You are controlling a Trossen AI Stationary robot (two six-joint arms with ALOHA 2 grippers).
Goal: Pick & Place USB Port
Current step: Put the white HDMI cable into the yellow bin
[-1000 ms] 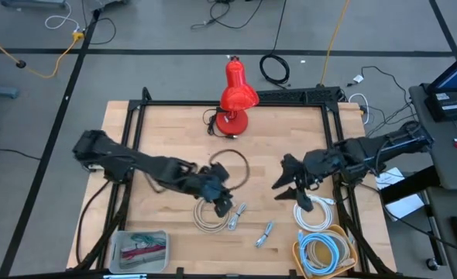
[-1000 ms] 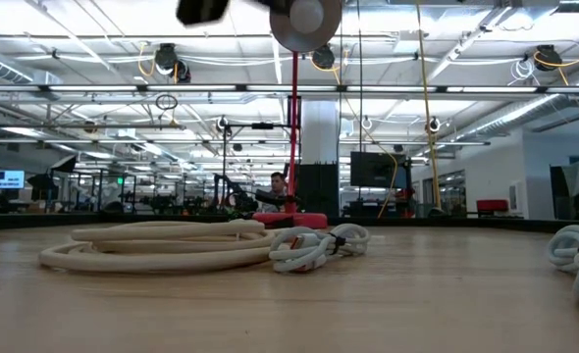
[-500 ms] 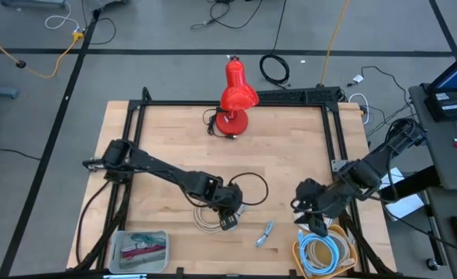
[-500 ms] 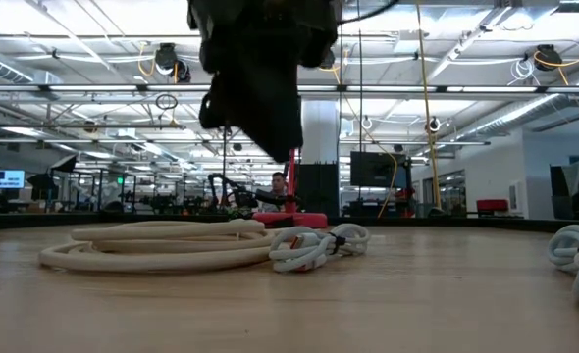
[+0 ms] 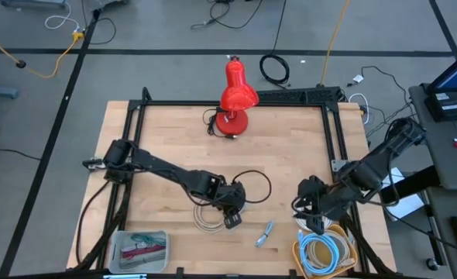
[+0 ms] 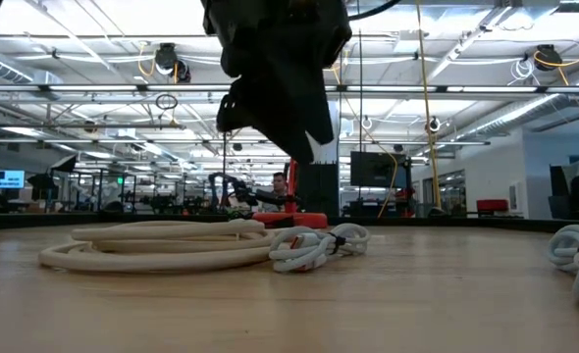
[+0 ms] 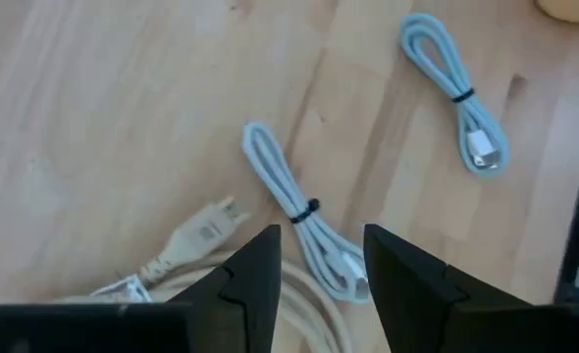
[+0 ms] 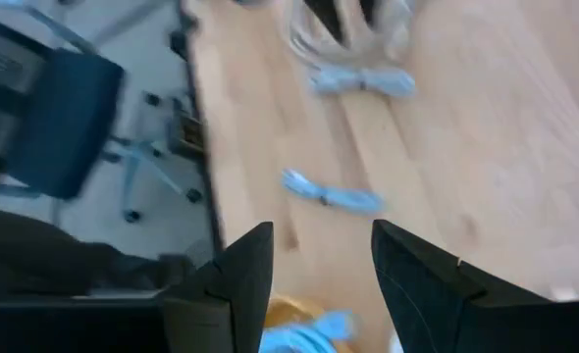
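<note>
left claw over the cable pile, nothing grabbed

your left claw (image 5: 231, 219) is parked above the front-middle of the worktop (image 5: 174, 139), right over the beige cable coil (image 5: 207, 218). from the left wrist cam its fingers (image 7: 254, 279) stand a bit apart w/ nothing between them, and a bundled light blue usb cable (image 7: 299, 222) lies on the wood straight ahead in the gap, next to the coil's beige plug (image 7: 193, 237). low cam shows the claw hanging above the coil (image 6: 162, 243), not touching.

second usb cable bundle (image 5: 265, 232) sits a bit further toward the right side, well apart from the first; same one shows in the wrist cam (image 7: 458, 94).

right claw (image 5: 310, 216) is over the front right corner, just beside the yellow basket (image 5: 345, 240) w/ blue cables in it. fingers (image 8: 240, 279) apart, empty too.

other stuff: red desk lamp (image 5: 235, 97) at the back edge, clear bin (image 5: 139, 249) at the front left corner, a person (image 6: 276, 186) far off in the room behind.
</note>
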